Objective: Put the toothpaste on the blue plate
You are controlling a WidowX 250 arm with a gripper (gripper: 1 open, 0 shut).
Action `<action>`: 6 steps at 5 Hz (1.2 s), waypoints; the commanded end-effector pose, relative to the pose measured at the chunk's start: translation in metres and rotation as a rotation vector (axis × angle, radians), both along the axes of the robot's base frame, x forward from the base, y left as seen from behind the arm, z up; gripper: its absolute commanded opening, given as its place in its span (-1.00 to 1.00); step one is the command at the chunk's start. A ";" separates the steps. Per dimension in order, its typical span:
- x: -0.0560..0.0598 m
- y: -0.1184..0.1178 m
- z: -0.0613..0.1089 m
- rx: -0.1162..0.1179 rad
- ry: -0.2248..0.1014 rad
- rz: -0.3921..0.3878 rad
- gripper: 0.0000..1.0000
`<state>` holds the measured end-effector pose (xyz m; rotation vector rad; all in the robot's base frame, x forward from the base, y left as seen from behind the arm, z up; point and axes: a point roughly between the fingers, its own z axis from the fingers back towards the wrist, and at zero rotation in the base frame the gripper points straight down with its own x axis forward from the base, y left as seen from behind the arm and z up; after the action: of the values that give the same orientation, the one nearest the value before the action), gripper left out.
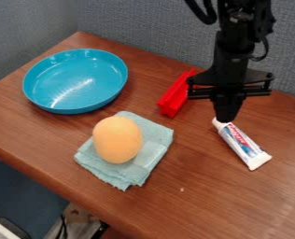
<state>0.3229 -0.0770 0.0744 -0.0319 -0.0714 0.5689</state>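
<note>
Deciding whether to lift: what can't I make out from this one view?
- Fingers: dark, too small to see whether they hold the toothpaste.
- Red block: right part hidden by the arm.
- Arm: cut off by the top edge.

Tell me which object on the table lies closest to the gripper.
The toothpaste: the gripper stands right at its upper end. The red block lies slightly further left.
</note>
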 end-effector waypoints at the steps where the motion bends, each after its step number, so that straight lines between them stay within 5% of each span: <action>1: 0.009 0.001 0.021 -0.019 -0.061 0.014 -1.00; 6: 0.012 0.005 0.009 -0.021 -0.032 0.045 -1.00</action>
<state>0.3267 -0.0749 0.0694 -0.0342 -0.0540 0.5996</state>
